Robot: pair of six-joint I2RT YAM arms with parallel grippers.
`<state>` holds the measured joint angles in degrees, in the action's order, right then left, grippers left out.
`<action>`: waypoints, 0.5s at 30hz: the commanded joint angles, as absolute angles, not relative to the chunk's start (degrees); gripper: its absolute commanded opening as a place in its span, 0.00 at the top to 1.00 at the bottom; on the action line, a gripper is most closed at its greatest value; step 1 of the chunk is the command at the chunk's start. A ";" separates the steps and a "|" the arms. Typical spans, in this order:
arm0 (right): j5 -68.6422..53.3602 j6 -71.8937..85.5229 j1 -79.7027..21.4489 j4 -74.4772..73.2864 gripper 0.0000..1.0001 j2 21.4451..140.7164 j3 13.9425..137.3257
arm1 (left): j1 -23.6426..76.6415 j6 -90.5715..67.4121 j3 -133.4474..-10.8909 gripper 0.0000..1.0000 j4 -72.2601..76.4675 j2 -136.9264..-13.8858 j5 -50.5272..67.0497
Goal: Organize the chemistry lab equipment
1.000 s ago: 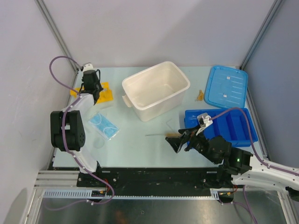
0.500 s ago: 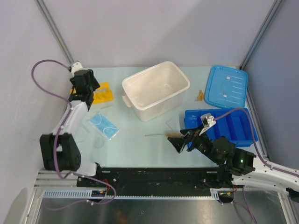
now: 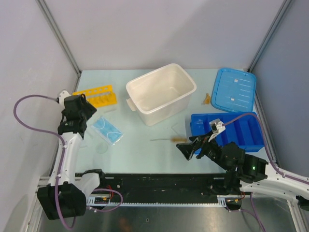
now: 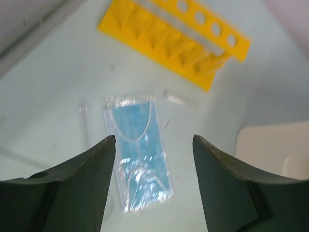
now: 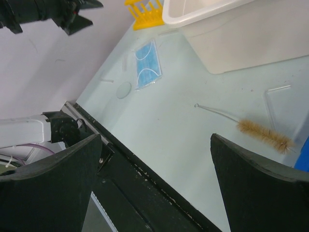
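In the overhead view the yellow rack (image 3: 95,95) lies at the upper left of the pale table (image 3: 145,157), a long moulded plastic bar with a row of round holes. Just below it sits the pale blue oblong piece (image 3: 107,129), soft and pleated inside a glossy clear wrapper. In the left wrist view one short clear tube (image 4: 181,100) lies between rack and wrapper, and another (image 4: 84,121) lies along the wrapper's left edge. The left gripper (image 4: 153,142) hangs above the wrapper with its dark, smooth fingers spread apart and nothing between them.

At lower centre the brush (image 3: 169,140) lies flat: a thin straight wire ending in a fuzzy tan tuft. The right gripper (image 3: 186,147) is just below that tuft, its jaws wide and empty. A deep white tub (image 3: 161,92) with rounded corners fills the middle, a ribbed blue lid (image 3: 234,89) lies at upper right, and a tiny amber piece (image 3: 206,99) rests beside the lid
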<state>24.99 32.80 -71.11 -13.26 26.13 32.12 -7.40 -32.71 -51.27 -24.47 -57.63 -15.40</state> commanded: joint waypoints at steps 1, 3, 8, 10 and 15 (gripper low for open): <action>24.80 33.15 -70.83 -13.76 0.01 25.09 32.26 | -8.23 -35.95 -47.46 0.29 -32.62 -57.08 -6.63; 24.57 33.20 -70.84 -13.99 0.01 24.84 32.26 | -8.30 -36.89 -46.17 0.28 -35.71 -58.26 -4.45; 25.52 33.69 -70.81 -15.59 0.01 23.83 32.24 | -8.25 -40.41 -40.80 0.26 -39.04 -57.72 -4.79; 25.94 33.82 -70.81 -16.33 0.01 23.07 32.19 | -8.26 -41.94 -38.81 0.26 -40.45 -56.11 -8.58; 26.66 33.98 -70.79 -17.75 0.01 21.09 32.20 | -8.21 -45.79 -35.96 0.21 -42.57 -54.63 -12.45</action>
<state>25.19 33.23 -71.07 -16.75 22.63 32.08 -7.86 -41.10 -37.06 -40.25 -56.51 -8.58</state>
